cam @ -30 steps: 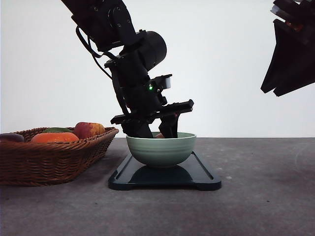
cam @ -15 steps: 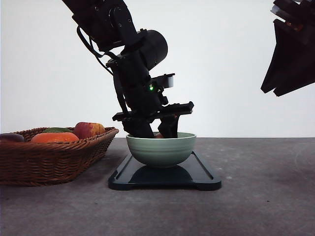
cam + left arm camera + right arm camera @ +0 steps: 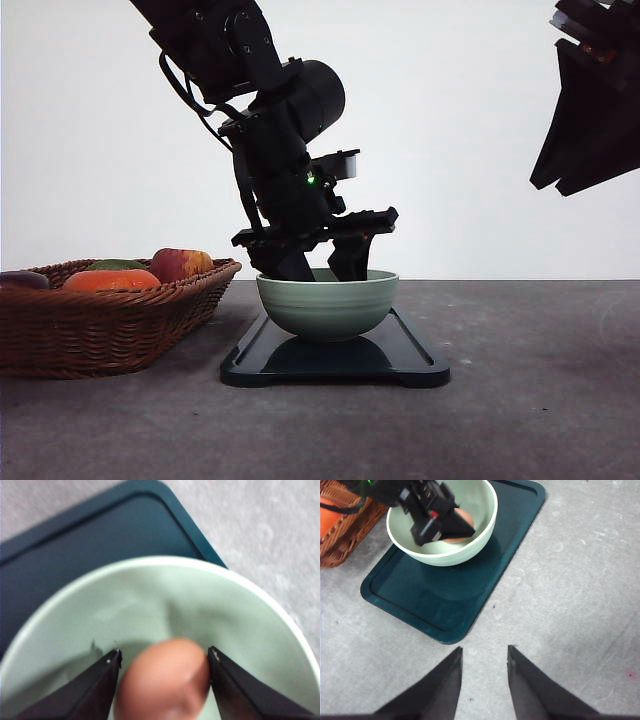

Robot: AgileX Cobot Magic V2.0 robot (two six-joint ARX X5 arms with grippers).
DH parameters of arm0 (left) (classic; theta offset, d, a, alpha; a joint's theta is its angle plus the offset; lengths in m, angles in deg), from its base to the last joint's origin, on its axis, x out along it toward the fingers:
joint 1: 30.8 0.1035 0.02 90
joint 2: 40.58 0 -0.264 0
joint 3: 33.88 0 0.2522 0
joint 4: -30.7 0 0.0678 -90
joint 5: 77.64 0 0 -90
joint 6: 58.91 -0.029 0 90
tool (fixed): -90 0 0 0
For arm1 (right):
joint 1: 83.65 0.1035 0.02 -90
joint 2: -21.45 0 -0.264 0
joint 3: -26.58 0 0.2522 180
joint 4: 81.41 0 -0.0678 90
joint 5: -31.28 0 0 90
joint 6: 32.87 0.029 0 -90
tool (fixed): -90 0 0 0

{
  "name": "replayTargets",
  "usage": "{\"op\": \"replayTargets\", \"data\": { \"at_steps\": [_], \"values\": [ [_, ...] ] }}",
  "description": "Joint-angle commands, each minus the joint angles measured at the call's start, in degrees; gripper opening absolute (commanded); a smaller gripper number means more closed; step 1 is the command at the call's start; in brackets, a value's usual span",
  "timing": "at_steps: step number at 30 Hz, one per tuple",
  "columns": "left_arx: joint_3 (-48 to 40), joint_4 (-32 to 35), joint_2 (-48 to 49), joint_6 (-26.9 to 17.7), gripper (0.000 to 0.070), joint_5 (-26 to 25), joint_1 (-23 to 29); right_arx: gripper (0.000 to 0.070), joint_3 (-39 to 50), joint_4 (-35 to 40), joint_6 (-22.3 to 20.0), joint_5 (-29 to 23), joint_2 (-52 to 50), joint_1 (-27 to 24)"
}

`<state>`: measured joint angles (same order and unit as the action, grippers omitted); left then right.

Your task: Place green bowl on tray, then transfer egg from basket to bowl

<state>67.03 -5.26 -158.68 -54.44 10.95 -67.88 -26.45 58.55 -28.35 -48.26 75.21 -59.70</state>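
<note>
The green bowl (image 3: 327,305) stands on the dark tray (image 3: 410,355). My left gripper (image 3: 322,268) reaches down into the bowl from above. In the left wrist view the brown egg (image 3: 165,682) sits between the two fingers, touching both, over the inside of the bowl (image 3: 150,605). From the right wrist camera the egg (image 3: 464,517) shows inside the bowl (image 3: 445,550) beside the left arm's fingers. The wicker basket (image 3: 100,325) is left of the tray. My right gripper (image 3: 483,652) hangs open, high above bare table to the right of the tray (image 3: 450,600).
The basket holds an orange fruit (image 3: 110,280), a red-yellow fruit (image 3: 180,263) and a green one (image 3: 115,264). Grey table (image 3: 540,400) stretches in front of and to the right of the tray. The right arm (image 3: 590,100) is up at the top right.
The left arm has barely moved. The sliver of egg that showed above the bowl's rim is no longer seen from the front. The right arm has not moved.
</note>
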Motion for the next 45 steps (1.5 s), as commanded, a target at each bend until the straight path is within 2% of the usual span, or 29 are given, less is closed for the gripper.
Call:
{"op": "replayTargets", "data": {
  "at_steps": [1, 6, 12, 16, 19, 27, 32, 38, 45],
  "values": [
    [1.46, -0.17, 1.24, -0.43, 0.0351, 0.20, -0.28, 0.0174, -0.20, 0.57, -0.44, 0.00, 0.44, 0.24],
    [1.86, -3.84, 6.21, -0.41, 0.0351, 0.17, 1.06, 0.0174, -0.20, 0.57, -0.44, 0.00, 0.44, 0.24],
    [2.24, -14.91, 13.70, -0.64, 0.0351, -0.35, 2.89, 0.0174, -0.20, 0.57, -0.46, 0.00, 0.45, 0.24],
    [1.04, -18.53, 18.72, -0.67, 0.0351, -3.44, 3.93, 0.0174, -0.20, 0.59, -0.46, -0.02, 0.44, 0.24],
    [-3.72, -17.44, 23.44, -0.10, 0.0351, -5.17, 4.34, 0.0174, -0.20, 0.57, -0.46, -0.02, 0.44, 0.24],
    [-24.41, -7.36, 40.35, 3.59, 0.0351, -5.03, 6.47, 0.0174, -0.20, 0.55, -0.46, 0.00, 0.44, 0.24],
    [-33.55, -6.61, 51.74, 6.42, 0.0351, -4.99, 9.56, 0.0174, -0.20, 0.59, -0.46, 0.00, 0.44, 0.24],
    [-39.70, -8.25, 62.19, 6.70, 0.0351, -4.98, 14.34, 0.0174, -0.20, 0.52, -0.44, 0.01, 0.44, 0.24],
    [-40.46, -8.45, 66.24, 6.68, 0.0349, -5.02, 17.16, 0.0175, -0.20, -0.11, -0.44, 0.02, 0.44, 0.24]
  ]
}}
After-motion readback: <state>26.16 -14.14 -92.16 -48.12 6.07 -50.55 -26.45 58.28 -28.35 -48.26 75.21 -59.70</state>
